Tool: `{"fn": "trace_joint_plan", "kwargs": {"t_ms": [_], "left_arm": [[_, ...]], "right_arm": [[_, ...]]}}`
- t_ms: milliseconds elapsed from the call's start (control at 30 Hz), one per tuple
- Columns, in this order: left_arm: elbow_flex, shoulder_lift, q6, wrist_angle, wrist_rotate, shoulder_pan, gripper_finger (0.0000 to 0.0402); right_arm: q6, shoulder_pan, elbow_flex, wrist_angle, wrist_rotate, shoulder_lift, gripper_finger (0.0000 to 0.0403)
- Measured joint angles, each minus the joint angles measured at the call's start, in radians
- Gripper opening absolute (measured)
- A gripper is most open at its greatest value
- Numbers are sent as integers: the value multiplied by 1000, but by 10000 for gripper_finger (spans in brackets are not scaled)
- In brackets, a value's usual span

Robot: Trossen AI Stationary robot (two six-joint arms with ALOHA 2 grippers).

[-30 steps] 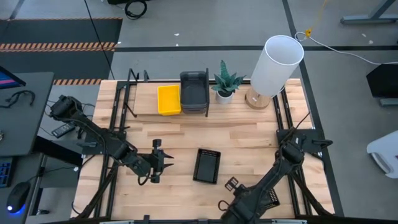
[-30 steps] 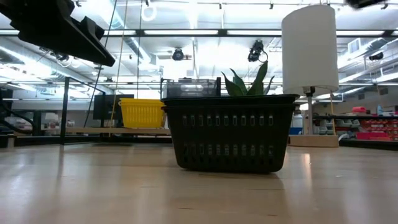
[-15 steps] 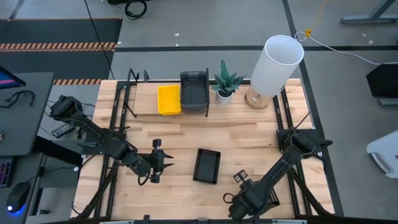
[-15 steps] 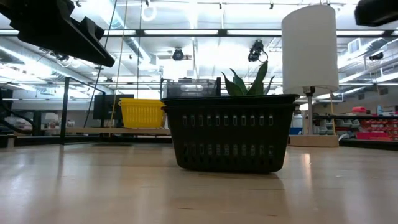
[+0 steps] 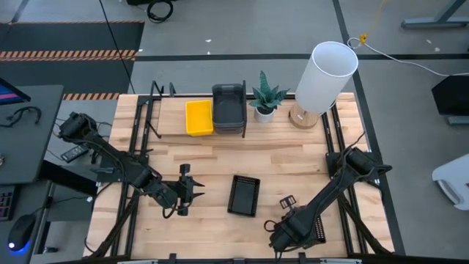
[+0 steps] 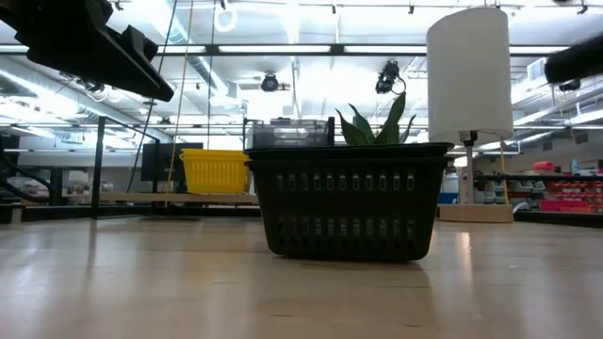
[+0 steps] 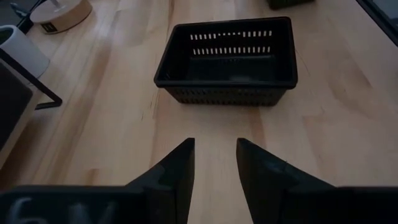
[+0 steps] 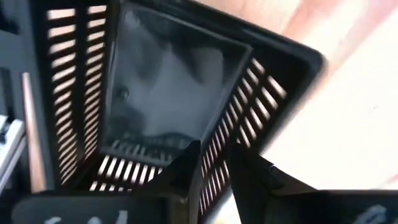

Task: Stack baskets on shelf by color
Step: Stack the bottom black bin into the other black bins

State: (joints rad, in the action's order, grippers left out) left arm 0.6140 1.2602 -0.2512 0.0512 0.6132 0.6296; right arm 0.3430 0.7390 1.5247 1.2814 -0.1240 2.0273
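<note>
Nearest you, lower right of the high view: right gripper (image 5: 277, 236), jaws narrow, moving in on the slotted wall of a black basket (image 8: 168, 93) that its wrist view shows close up, one finger inside and one outside. Lower left of the high view: left gripper (image 5: 185, 190), waiting, jaws set a narrow gap apart and holding nothing, pointed at the basket ahead. Centre of the table (image 5: 293, 161): a second black basket (image 5: 244, 195), upright and untouched. Far edge, upper middle of the frame: the shelf (image 5: 172, 121), with the yellow baskets (image 5: 198, 117) beside the grey baskets (image 5: 229, 107), touching or nearly so; then a plant (image 5: 265, 99) and a lamp (image 5: 325, 75). Handling, by your judgement: thin plastic, light, fairly stiff but springy at the rim, likely to swing from a one-wall hold. Take the middle of a long wall, fingers astride the rim.
</note>
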Motion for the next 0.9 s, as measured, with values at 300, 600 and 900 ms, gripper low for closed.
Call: {"fn": "trace_joint_plan", "kwargs": {"t_ms": [300,600,900], "left_arm": [[0,0,0,4,0,0,126],[0,0,0,4,0,0,126],[0,0,-1,5,0,0,126]], "right_arm": [[151,-23,15,96,52,-83,80],[292,-61,-202,-149,-54,-153,80],[309,-83,-296,-306,-79,-183,80]]}}
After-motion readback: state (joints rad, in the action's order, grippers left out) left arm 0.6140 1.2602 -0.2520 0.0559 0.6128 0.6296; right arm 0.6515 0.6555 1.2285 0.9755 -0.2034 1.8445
